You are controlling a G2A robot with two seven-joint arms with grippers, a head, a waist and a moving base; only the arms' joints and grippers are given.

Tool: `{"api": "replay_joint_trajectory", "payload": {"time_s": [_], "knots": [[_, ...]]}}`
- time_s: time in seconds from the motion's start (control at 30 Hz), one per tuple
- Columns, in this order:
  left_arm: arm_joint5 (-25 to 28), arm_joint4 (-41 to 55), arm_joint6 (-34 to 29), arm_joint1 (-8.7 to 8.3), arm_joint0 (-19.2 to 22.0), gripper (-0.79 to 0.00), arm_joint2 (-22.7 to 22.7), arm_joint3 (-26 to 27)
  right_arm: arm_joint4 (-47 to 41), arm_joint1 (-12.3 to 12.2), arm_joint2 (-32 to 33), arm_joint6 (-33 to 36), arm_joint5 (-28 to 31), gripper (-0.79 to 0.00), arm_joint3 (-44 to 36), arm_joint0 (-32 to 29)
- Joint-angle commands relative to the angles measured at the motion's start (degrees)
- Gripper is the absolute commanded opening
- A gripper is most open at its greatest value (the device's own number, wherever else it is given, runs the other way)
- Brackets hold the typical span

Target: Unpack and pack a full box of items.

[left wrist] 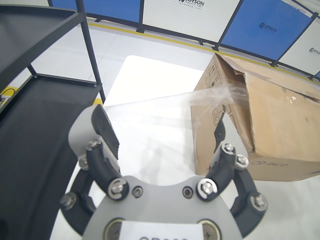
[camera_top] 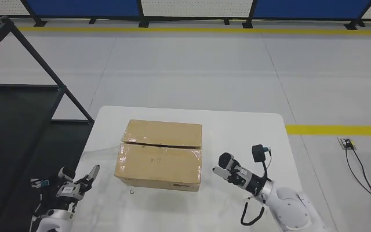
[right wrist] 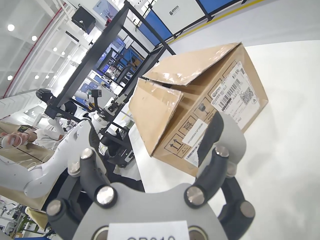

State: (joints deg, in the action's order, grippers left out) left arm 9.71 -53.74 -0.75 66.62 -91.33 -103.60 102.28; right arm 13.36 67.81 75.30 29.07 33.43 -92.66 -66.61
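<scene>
Top view: the cardboard box (camera_top: 160, 153) stands near the middle of the white table (camera_top: 243, 124), its two top flaps folded down and meeting along a slightly uneven seam across the lid. The left gripper (camera_top: 78, 174) sits at the near left corner of the table, apart from the box, with its fingers spread and nothing between them. The right gripper (camera_top: 222, 165) is near the right end of the box, not touching it, and is likewise spread and empty. A black rack (camera_top: 35, 116) stands just beside the table's left edge. Left wrist view: the left gripper (left wrist: 162, 128) is open, both fingers (left wrist: 105, 128) clear of any object, and it points across the table (left wrist: 150, 76) toward one end of the box (left wrist: 275, 126). A strip of clear tape (left wrist: 215, 93) hangs loose from that end of the box. The rack (left wrist: 37, 101) shelves lie alongside. Right wrist view: the right gripper (right wrist: 152, 138) is open and holds nothing. It faces the other end of the box (right wrist: 162, 101), where one top flap sits slightly raised over the other. A white shipping label (right wrist: 235, 88) is stuck on the end face.
</scene>
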Motion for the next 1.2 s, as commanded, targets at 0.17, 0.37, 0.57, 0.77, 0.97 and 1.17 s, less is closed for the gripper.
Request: {"api": "replay_joint_trajectory", "payload": {"time_s": [0.17, 0.37, 0.57, 0.77, 0.97, 1.17], "knots": [[-1.08, -3.22, 0.64, 0.16, 2.65, 0.0, 2.62, -2.36, -5.25, 0.28, -1.78, 1.27, 0.88, 0.0, 3.68, 3.29], [-1.27, -3.29, 1.14, 0.25, 2.54, 0.0, 2.89, -2.42, -5.43, 0.29, -2.11, 1.72, 0.83, 0.0, 4.25, 3.84], [-1.27, -3.29, 1.14, 0.25, 2.54, 0.0, 2.89, -2.42, -5.43, 0.29, -2.11, 1.72, 0.83, 0.0, 4.25, 3.84], [-0.81, -3.34, 0.85, 0.25, 2.51, 0.0, 3.1, -2.31, -5.43, 0.29, -2.11, 1.72, 0.83, 0.0, 4.25, 3.84], [-0.53, -4.34, 0.25, 0.25, 2.86, 0.0, 3.41, -1.6, -5.39, 0.28, -2.27, 0.64, 0.89, 0.0, 3.38, 2.84], [-1.83, -3.1, 0.69, 0.43, 3.18, 0.0, 3.28, -0.68, -7.08, 0.28, -2.91, 1.76, 2.37, 0.0, 4.37, 4.01]]}}
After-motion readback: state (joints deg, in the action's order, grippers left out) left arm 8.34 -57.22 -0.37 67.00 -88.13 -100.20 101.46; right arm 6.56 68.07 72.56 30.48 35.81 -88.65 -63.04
